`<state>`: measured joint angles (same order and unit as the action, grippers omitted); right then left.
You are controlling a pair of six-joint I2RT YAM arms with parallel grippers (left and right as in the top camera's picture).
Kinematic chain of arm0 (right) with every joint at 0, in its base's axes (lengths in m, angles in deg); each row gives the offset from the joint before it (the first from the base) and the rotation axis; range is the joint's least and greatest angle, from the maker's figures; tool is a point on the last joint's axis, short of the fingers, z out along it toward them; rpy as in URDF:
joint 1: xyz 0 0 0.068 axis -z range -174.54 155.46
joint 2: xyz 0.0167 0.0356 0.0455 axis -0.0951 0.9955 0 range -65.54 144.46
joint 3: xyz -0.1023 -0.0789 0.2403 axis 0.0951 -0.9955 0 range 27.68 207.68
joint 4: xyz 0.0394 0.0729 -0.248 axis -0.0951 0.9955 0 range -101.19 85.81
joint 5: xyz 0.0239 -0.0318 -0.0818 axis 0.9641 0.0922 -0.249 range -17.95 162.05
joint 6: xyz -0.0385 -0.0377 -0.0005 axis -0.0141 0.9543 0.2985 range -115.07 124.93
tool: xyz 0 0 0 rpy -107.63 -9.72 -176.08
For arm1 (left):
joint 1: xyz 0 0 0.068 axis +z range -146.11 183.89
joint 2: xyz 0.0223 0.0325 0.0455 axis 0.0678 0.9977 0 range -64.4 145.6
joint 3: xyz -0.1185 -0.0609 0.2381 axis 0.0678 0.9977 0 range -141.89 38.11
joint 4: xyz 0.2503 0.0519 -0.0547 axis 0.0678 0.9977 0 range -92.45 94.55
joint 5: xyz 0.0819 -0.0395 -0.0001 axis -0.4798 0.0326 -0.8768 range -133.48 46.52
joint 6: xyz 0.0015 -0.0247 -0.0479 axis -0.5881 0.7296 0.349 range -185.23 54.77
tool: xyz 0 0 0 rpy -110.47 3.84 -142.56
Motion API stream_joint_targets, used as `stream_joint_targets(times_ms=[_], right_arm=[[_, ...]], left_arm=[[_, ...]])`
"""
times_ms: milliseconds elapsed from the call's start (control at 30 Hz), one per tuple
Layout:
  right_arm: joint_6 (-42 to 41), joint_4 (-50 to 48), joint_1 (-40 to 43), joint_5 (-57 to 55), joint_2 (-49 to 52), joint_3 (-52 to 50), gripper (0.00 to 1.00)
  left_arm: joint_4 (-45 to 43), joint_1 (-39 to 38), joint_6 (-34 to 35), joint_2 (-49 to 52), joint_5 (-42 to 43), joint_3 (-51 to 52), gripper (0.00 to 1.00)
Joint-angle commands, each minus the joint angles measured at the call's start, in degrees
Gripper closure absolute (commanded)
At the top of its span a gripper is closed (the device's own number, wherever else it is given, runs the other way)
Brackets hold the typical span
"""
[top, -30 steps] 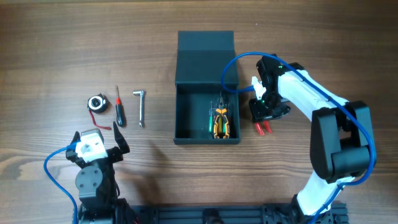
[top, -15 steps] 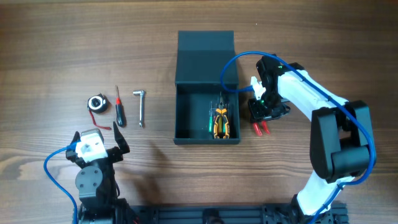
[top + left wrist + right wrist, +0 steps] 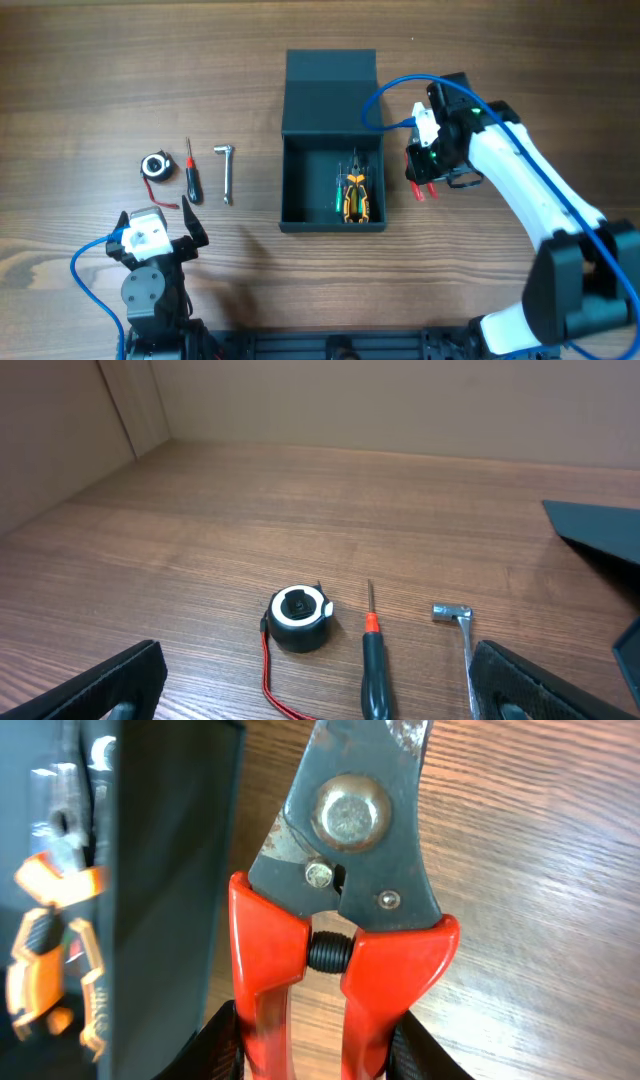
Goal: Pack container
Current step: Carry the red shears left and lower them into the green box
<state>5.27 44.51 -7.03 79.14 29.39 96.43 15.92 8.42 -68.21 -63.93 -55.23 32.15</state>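
Both right jaws, half-closed, pinch red-handled pliers (image 3: 345, 830).

Wood-grain brown table (image 3: 100, 80) is noted. Near its middle a dark teal-grey container (image 3: 332, 226) is set directly on it, flap lid laid open toward the far side. Well to the left, three items are laid in a row: round black tape measure (image 3: 155, 166), red-and-black screwdriver (image 3: 190, 175), L-shaped metal wrench (image 3: 227, 172).
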Motion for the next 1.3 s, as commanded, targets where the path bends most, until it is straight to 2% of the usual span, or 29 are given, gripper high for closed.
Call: stream_joint_targets(times_ms=[0,133,233,500,600,767,1067,1267], right_arm=[[-1.1,2.2,-0.2,0.7,-4.7,5.2,0.83],[-2.4,8.7,-0.3,2.8,-5.6,11.9,0.84],[-5.7,9.5,-1.4,5.7,-5.6,13.8,0.84],[-16.7,6.1,-13.5,6.5,-5.5,14.7,0.84],[-23.2,4.2,-18.7,5.6,-5.4,14.7,0.85],[-26.0,3.3,-21.8,2.8,-3.5,14.5,0.84],[-27.4,2.8,-21.9,2.8,7.8,14.4,0.84],[-27.3,2.9,-21.8,2.8,8.0,14.0,0.84]], left_arm=[[-0.2,-0.3,-1.3,-0.3,-0.3,0.3,0.00],[-0.2,-0.3,-1.3,-0.3,-0.3,0.3,0.00],[-0.2,-0.3,-1.3,-0.3,-0.3,0.3,0.00],[-0.2,-0.3,-1.3,-0.3,-0.3,0.3,0.00],[-0.2,-0.3,-1.3,-0.3,-0.3,0.3,0.00],[-0.2,-0.3,-1.3,-0.3,-0.3,0.3,0.00],[-0.2,-0.3,-1.3,-0.3,-0.3,0.3,0.00],[-0.2,-0.3,-1.3,-0.3,-0.3,0.3,0.00]])
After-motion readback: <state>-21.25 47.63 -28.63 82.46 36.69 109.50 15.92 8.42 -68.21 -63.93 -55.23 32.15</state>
